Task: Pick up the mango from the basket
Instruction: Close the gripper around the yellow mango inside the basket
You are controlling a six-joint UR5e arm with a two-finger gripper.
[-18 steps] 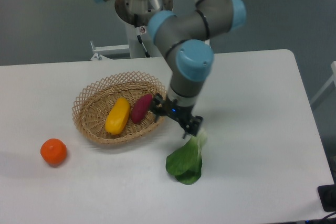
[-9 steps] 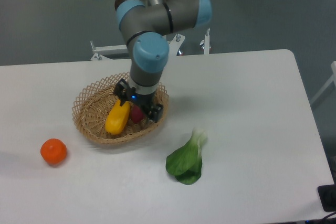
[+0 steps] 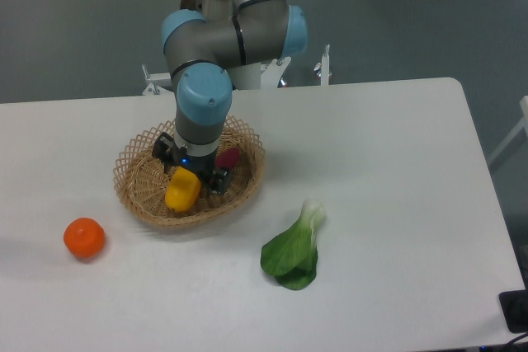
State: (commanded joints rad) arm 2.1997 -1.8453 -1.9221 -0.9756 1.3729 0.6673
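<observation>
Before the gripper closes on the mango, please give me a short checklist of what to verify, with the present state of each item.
1. Gripper is above the mango: ok, it sits over the upper end.
2. Jaws are open: ok, the fingers are spread wide.
3. Mango lies inside the basket: ok.
4. Sweet potato is free of the fingers: cannot tell, it is close beside the gripper and partly hidden.
5. Orange and leafy green are out of the way: ok, both lie on the table outside the basket.
</observation>
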